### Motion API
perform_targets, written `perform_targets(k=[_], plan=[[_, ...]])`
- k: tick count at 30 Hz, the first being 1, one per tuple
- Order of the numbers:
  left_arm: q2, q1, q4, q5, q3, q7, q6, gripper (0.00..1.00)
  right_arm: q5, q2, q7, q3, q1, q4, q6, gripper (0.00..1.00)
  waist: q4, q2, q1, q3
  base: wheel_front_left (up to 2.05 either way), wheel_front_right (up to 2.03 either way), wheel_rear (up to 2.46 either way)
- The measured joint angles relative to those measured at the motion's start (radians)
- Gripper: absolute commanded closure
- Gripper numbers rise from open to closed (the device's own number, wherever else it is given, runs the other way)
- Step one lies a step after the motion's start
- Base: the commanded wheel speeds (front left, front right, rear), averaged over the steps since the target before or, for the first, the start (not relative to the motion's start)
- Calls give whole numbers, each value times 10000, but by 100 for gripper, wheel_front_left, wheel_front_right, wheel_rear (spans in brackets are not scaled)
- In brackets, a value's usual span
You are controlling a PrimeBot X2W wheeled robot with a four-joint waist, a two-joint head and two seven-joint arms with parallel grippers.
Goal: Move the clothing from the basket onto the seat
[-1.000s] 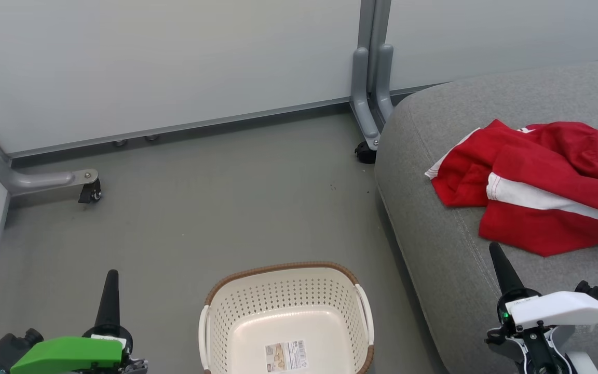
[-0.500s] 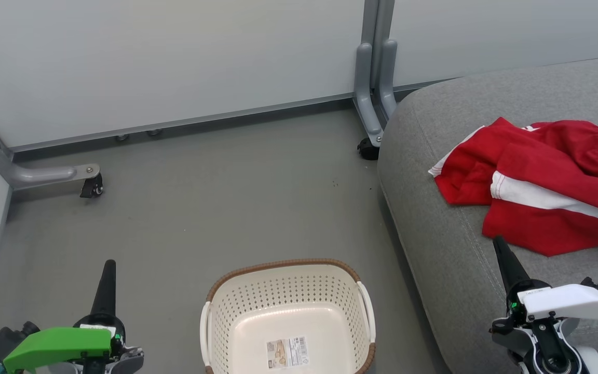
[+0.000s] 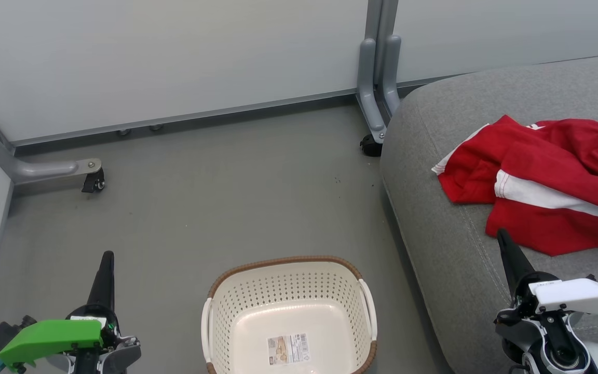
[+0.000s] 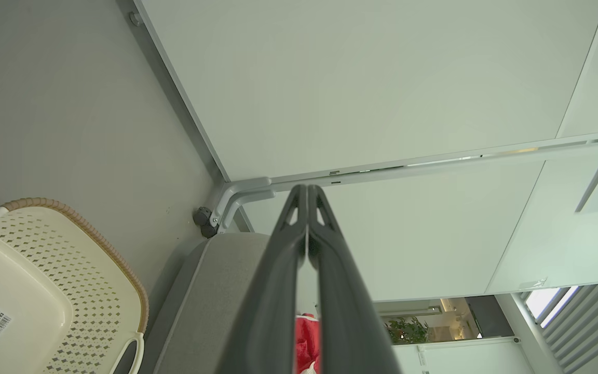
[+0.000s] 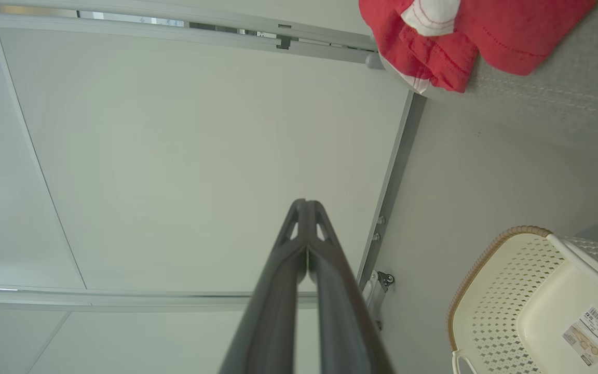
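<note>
Though closed and empty, right end effector [image 3: 502,238] just beside clothing [image 3: 543,182] on seat [image 3: 434,234].

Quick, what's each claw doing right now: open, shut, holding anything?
Left claw: closed, holding nothing.
Right claw: closed, holding nothing.

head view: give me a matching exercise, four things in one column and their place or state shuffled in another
1 clothing
2 basket
3 left tool
4 right tool

a on the floor
b shut, by a green housing
c lying on the seat
d shut, by a white housing

Pairs: 1-c, 2-a, 3-b, 4-d
</note>
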Motion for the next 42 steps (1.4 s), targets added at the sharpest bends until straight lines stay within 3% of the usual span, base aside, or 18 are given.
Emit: perform_targets(k=[20, 42], plan=[[-12, -408, 157, -1227, 174, 378, -2, 100, 1319, 31, 393, -303, -244, 84, 0, 100, 103, 0, 0, 143, 0, 0, 0], [-56, -417, 163, -1212, 265, 435, -2, 100, 1290, 82, 466, -393, -271, 92, 0, 100, 103, 0, 0, 142, 0, 0, 0]])
